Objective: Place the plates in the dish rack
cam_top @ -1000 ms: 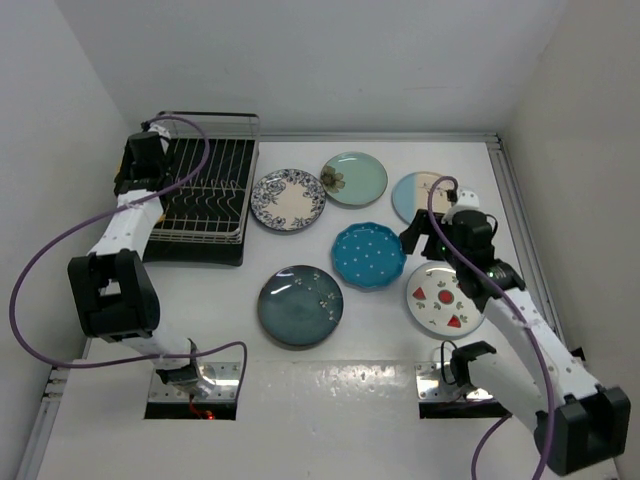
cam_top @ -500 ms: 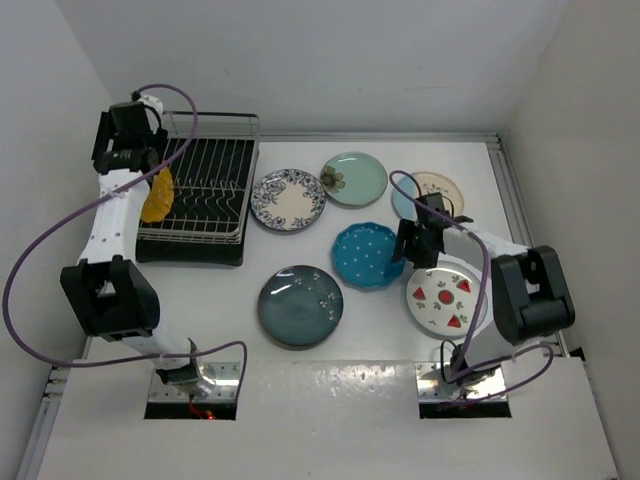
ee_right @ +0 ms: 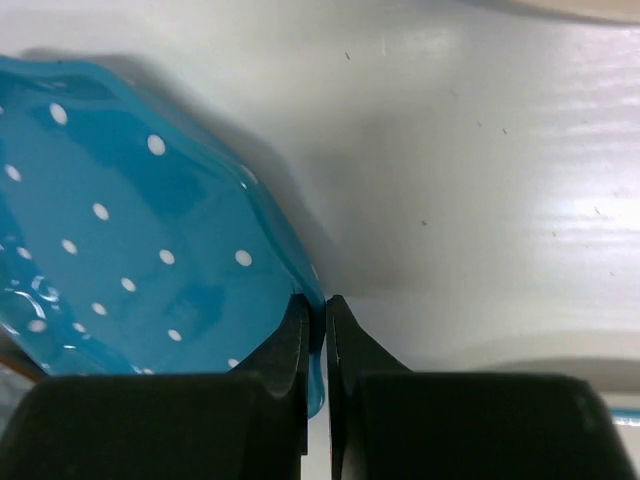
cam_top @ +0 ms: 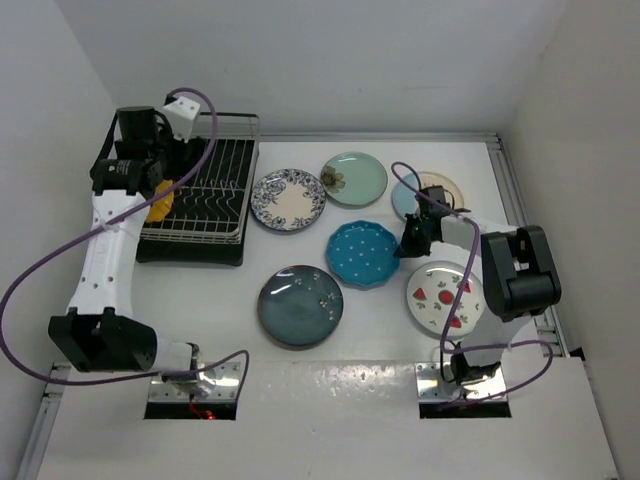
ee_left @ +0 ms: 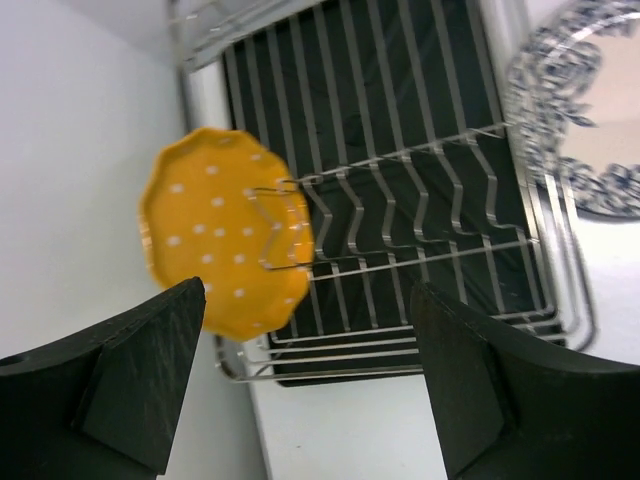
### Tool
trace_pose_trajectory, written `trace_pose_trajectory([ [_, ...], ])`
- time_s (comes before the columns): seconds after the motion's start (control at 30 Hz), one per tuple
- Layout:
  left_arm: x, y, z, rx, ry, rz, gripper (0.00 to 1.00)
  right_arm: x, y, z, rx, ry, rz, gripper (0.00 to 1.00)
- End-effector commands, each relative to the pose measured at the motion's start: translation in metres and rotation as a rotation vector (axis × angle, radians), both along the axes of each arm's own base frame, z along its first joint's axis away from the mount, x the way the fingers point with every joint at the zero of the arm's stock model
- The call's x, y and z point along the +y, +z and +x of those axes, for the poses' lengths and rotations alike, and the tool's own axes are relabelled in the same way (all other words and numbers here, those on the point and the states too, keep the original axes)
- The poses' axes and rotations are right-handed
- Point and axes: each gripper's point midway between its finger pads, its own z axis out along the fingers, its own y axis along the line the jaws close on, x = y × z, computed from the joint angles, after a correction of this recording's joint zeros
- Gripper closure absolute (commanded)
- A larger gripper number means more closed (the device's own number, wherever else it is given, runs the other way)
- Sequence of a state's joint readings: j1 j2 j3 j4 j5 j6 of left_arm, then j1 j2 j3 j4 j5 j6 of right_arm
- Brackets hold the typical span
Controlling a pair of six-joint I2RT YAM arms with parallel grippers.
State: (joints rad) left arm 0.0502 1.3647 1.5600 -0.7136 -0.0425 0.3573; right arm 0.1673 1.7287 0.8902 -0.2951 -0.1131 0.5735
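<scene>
Left jaws stand apart over the yellow plate (ee_left: 225, 240), propped in the dish rack (cam_top: 215, 190) at upper left; right jaws clamp the dotted blue plate (ee_right: 120, 200) by its rim, mid-frame.

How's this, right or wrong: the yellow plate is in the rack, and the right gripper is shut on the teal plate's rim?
Wrong plate. The right gripper is shut on the rim of the dotted blue plate, as the right wrist view shows; the teal plate lies untouched. The yellow plate is in the rack.
</scene>
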Motion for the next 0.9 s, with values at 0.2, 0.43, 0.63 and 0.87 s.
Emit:
trace_pose_trajectory([
  [0.2, -0.059, -0.034, -0.020, 0.128, -0.190, -0.076, 0.12, 0.019, 0.001, -0.010, -0.129, 0.050, 0.289, 1.00],
  [0.43, -0.112, -0.050, -0.027, 0.199, -0.369, -0.130, 0.12, 0.037, 0.050, -0.003, -0.366, 0.054, 0.487, 1.00],
  [0.63, -0.166, -0.073, -0.037, 0.296, -0.546, -0.188, 0.12, 0.039, 0.087, 0.003, -0.475, -0.027, 0.672, 1.00],
  [0.87, -0.225, -0.106, -0.051, 0.426, -0.727, -0.271, 0.12, 0.027, 0.120, 0.013, -0.578, -0.098, 0.767, 1.00],
])
